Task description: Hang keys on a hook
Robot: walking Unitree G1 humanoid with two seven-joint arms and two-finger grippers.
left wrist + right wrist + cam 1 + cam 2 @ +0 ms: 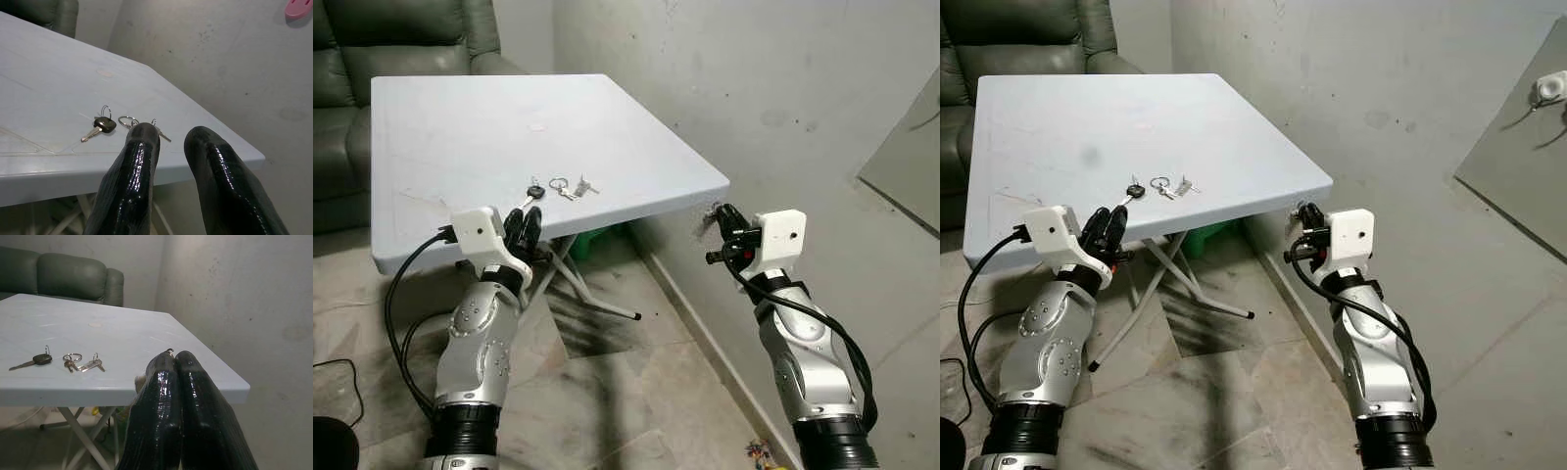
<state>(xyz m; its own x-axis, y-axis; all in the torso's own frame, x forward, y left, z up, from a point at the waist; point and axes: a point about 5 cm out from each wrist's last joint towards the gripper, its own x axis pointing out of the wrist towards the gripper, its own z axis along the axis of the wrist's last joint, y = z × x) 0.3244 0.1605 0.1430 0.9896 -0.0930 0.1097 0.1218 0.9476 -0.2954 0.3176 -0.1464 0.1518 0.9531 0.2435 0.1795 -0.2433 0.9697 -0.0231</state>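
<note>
A black-headed key (pixel 534 192) and a ring with silver keys (pixel 570 187) lie near the front right edge of the pale blue table (pixel 460 127). My left gripper (pixel 530 221) hovers at the table's front edge just short of them, fingers slightly apart and empty. My right gripper (pixel 718 214) is off the table's right corner near the wall, fingers pressed together. A small metal loop (pixel 169 351) and a pale piece poke out at its tips. A pink hook (pixel 296 8) sits high on the wall in the left wrist view.
A dark green sofa (pixel 372 49) stands behind the table. The grey concrete wall (pixel 783 88) runs along the right, with a grey panel (pixel 1518 157) leaning on it that carries a white fitting (pixel 1549 90). Folding table legs (pixel 592 294) and tiled floor lie below.
</note>
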